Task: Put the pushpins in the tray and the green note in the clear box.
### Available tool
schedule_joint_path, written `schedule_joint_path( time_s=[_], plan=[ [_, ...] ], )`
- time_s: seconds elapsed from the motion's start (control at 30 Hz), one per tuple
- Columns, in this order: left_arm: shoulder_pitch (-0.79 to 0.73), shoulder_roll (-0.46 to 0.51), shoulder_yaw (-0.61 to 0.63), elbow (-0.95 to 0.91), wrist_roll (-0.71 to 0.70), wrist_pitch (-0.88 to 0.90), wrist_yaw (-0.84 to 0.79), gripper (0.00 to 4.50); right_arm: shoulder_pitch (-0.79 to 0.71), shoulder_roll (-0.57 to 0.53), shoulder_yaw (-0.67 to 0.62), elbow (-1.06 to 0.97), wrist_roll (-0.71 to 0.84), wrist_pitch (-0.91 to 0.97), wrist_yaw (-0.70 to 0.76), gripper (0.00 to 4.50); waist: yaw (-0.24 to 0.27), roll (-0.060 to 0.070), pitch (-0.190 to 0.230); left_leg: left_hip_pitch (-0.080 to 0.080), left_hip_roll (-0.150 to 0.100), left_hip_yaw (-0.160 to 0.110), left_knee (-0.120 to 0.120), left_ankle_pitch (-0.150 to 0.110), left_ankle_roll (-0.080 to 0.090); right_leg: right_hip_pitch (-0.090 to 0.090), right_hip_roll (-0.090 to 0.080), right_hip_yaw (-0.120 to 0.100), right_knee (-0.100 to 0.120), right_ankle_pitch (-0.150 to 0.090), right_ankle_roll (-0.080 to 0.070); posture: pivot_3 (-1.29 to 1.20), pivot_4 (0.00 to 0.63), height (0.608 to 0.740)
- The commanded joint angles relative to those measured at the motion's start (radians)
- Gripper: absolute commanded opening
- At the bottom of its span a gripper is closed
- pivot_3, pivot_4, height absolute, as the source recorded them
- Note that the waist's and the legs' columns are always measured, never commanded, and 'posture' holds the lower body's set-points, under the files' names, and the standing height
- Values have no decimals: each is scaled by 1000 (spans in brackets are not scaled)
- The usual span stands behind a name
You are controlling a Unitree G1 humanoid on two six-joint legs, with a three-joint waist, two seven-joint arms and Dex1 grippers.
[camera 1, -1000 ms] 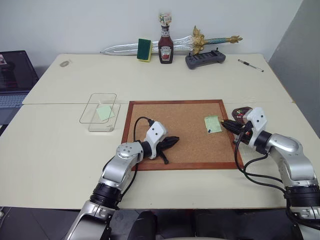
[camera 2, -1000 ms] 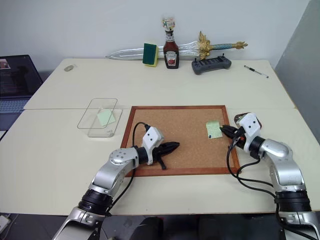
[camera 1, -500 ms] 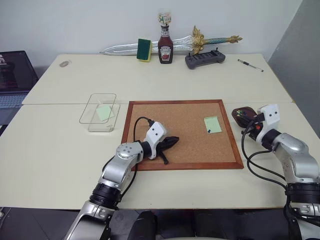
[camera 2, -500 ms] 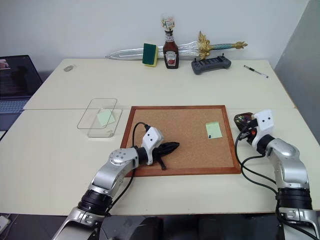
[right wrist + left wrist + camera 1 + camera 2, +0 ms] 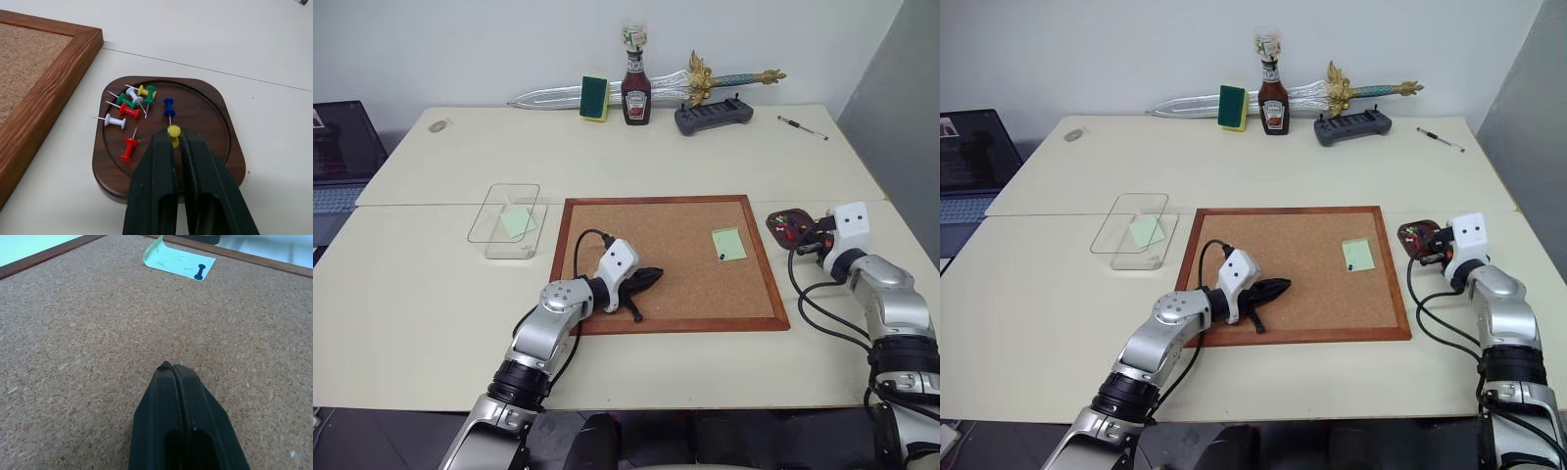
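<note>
Right tool (image 5: 172,142) has swung from the note (image 5: 728,244) right to over the tray (image 5: 215,117), fingers parting on a yellow pin (image 5: 173,131); blue pin (image 5: 199,272) still holds the note on the board (image 5: 675,284); left tool (image 5: 172,366) clenched, empty.

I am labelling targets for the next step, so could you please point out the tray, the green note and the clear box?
tray (image 5: 205,105): right wrist view, bare inner floor.
green note (image 5: 729,243): left eye view, paper's middle.
clear box (image 5: 481,220): left eye view, left wall.
</note>
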Motion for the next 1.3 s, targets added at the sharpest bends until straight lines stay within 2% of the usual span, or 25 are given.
schedule_joint_path(
  time_s=[0.03, 0.23, 0.37, 0.53, 0.7, 0.93, 1.13, 1.3],
  plan=[
    [30, 14, -24, 28, 28, 22, 0, 0, -25, -15, -24, -16, 4, -17, -9, 1236, 0, 0, 0, 0, 0, 0, 0, 0, 0, 0, 0, 0, 0, 0, 0, 0, 150, 740],
    [33, 16, -25, 24, 29, 21, 0, 0, -10, -10, -59, -69, 43, -32, 0, 2601, -2, 0, 0, 0, 0, 0, 0, 0, 0, 0, 0, 0, 0, 0, 0, 0, 150, 740],
    [37, 18, -24, 22, 28, 21, 1, 0, 36, -13, -63, -199, 123, -4, 104, 3321, -3, 1, 0, 0, 0, 0, 0, 0, 0, 0, 0, 0, 0, 0, 0, 0, 150, 740],
    [37, 20, -25, 22, 26, 21, -1, 0, 150, -47, 42, -426, 186, 72, 283, 3321, -3, 1, -1, 0, 0, -1, 0, 0, 0, 0, 0, 0, 0, 0, 0, 0, 150, 740],
    [34, 20, -26, 26, 24, 19, 2, 0, 181, -36, 159, -523, 164, 72, 341, 3321, -9, 2, -1, 0, 0, -1, 0, 0, 0, 0, 0, 0, 0, 0, 0, 0, 150, 740],
    [34, 20, -26, 26, 24, 20, 6, 0, 115, 20, 255, -387, 66, -26, 328, 3321, -8, 1, -1, 0, 0, -1, 0, 0, 0, 1, 0, -1, 0, 0, 0, 0, 150, 740],
    [39, 21, -24, 21, 23, 21, 10, 0, 66, 40, 258, -281, 36, -80, 331, 3321, -8, 1, -1, 1, 0, -2, 0, 0, 0, 1, 0, -1, 0, 0, 0, 0, 150, 740],
    [40, 20, -24, 21, 24, 22, 12, 0, 59, 41, 257, -249, 31, -97, 342, 2544, -8, 1, -1, 0, 0, -2, 0, 0, 0, 1, 0, -1, 0, 0, 0, 0, 150, 740]
  ],
)
